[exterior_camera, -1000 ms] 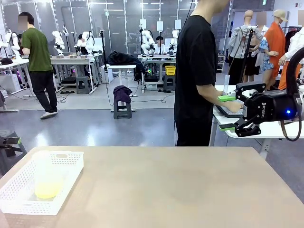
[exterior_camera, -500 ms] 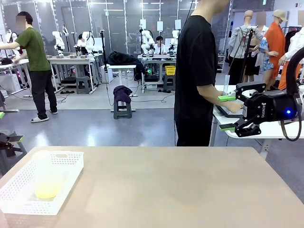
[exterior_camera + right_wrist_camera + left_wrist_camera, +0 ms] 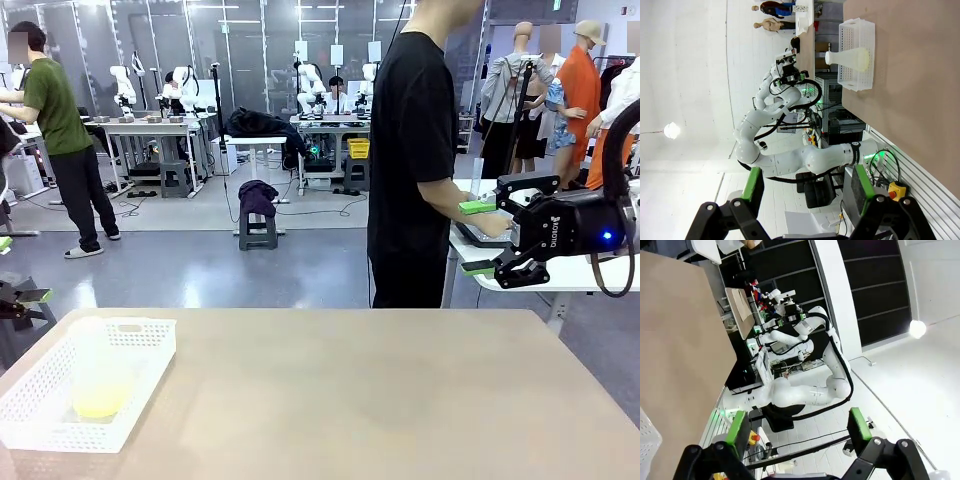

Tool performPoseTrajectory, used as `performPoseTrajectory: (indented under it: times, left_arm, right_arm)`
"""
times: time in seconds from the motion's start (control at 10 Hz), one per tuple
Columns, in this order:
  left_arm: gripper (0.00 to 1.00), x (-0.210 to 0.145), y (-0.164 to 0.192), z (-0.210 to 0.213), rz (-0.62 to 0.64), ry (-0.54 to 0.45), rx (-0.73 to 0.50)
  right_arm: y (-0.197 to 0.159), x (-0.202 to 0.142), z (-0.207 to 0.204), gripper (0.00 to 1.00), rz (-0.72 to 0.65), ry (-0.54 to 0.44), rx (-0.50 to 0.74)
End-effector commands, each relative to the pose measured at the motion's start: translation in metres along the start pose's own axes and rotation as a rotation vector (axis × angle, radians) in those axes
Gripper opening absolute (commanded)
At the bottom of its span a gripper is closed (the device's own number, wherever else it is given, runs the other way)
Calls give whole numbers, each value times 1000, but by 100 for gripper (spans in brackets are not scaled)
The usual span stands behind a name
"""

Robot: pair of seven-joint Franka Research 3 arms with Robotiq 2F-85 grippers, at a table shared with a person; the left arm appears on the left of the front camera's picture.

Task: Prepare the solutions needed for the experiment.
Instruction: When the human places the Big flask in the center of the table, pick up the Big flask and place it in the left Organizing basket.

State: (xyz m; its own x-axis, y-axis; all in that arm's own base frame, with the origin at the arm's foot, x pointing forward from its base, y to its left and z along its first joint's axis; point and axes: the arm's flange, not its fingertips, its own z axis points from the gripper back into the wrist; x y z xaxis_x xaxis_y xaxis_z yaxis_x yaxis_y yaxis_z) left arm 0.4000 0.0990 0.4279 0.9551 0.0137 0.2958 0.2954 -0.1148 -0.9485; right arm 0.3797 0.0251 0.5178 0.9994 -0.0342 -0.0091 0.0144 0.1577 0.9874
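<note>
Tabletop (image 3: 350, 390): basketed flask (image 3: 98, 375)

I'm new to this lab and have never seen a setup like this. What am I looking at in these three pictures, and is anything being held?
Two robot arms share a table with a person standing beyond it. The front view looks across the table. The right gripper hangs open and empty at the right; the left gripper, seen from its own wrist camera, is open too. On the table sits a white basket holding a flask of pale yellow solution. Nothing is held.
</note>
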Motion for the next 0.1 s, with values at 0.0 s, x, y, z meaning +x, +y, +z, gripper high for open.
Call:
performPoseTrajectory:
  times: [0.0]
  left_arm:
    - [100, 2, 0, 0, -20, -10, -1]
  right_arm:
    - [1, -1, 0, 89, 7, -2, 5]
